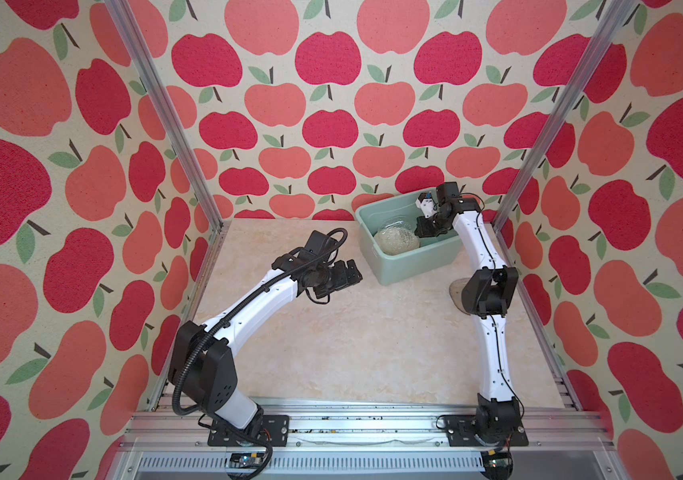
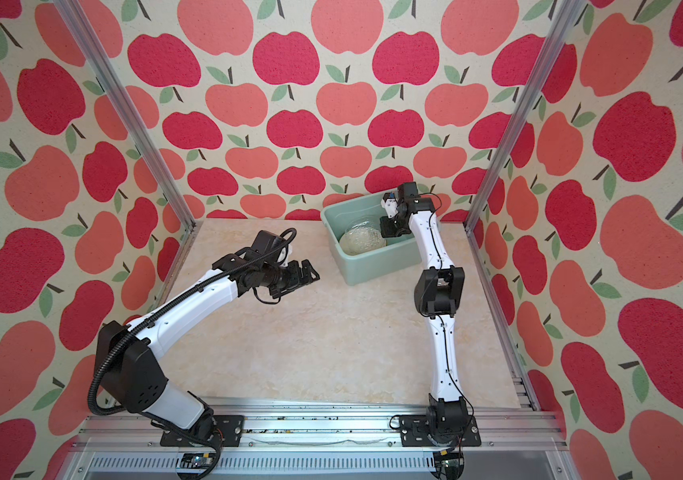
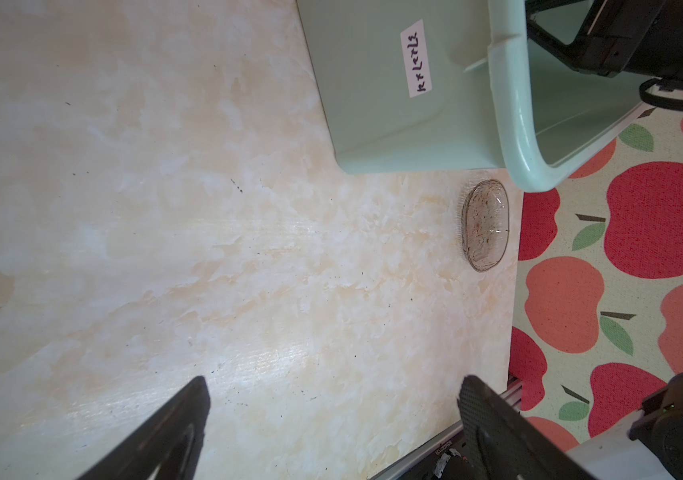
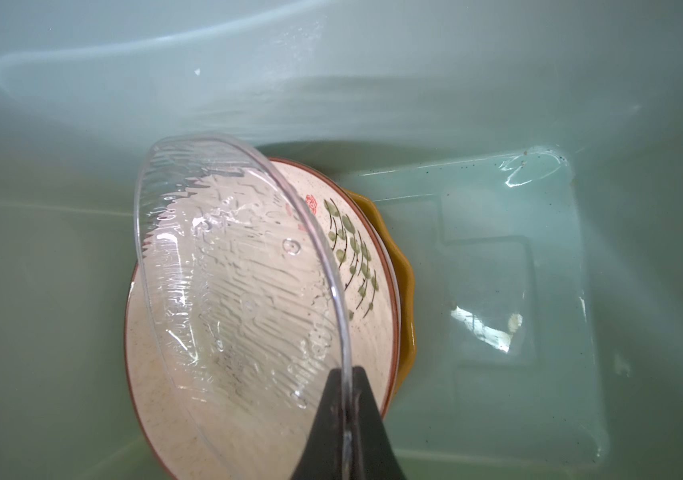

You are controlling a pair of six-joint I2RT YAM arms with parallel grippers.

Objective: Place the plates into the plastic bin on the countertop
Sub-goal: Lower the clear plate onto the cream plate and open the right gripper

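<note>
The mint-green plastic bin [image 1: 414, 266] [image 2: 377, 264] stands at the back right of the countertop [image 1: 352, 332]. Inside it my right gripper [image 4: 348, 374] [image 1: 421, 230] is shut on the rim of a clear glass plate [image 4: 240, 270] [image 1: 396, 239], held tilted over a cream plate with a plant drawing [image 4: 356, 245] and a yellow plate [image 4: 404, 291] beneath. A greyish glass plate [image 3: 485, 224] [image 1: 455, 291] lies on the countertop beside the bin, partly hidden by the right arm in a top view. My left gripper [image 3: 331, 382] [image 1: 354, 272] hovers open and empty, left of the bin.
Aluminium rails [image 1: 531, 316] edge the countertop, with apple-patterned walls close behind them. The right arm's elbow [image 1: 487, 291] hangs over the plate on the counter. A white label [image 3: 416, 58] is stuck on the bin's wall.
</note>
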